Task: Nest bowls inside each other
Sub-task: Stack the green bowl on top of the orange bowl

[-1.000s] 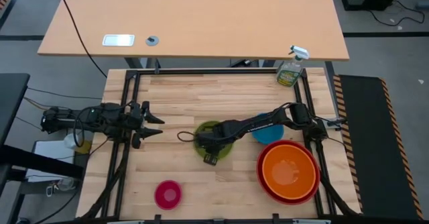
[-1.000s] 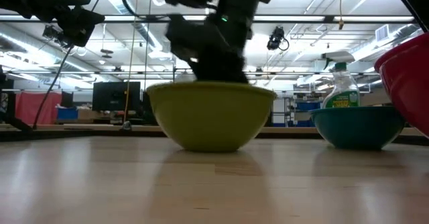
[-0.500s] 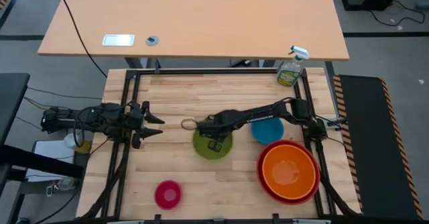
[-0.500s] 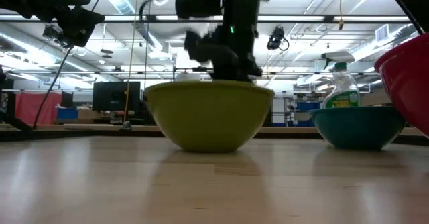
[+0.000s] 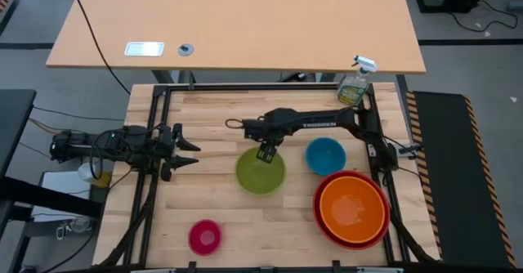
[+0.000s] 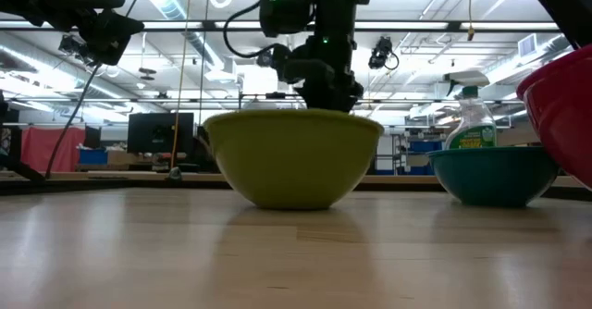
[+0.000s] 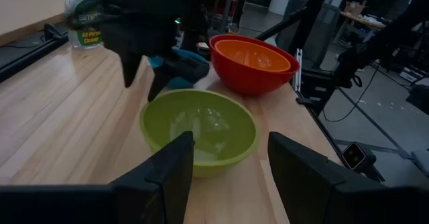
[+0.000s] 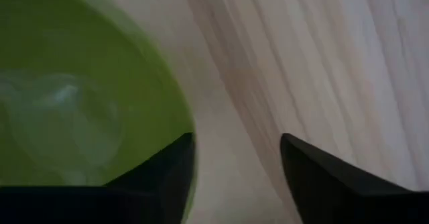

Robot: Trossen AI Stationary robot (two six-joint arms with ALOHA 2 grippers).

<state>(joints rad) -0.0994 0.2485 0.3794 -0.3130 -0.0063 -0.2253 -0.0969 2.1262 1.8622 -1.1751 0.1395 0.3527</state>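
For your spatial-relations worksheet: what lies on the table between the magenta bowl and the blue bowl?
In the high view, the lime green bowl sits roughly between the magenta bowl and the blue bowl; otherwise only bare wooden table.

A light wooden plank surface [image 5: 221,216] carries the lime green bowl [image 5: 261,172] near its middle, the blue bowl [image 5: 325,156] just beside it, the red bowl [image 5: 320,214] with the orange bowl [image 5: 352,208] nested inside, the magenta pink bowl [image 5: 204,236] well apart, and a green spray bottle [image 5: 354,85] at a far corner.
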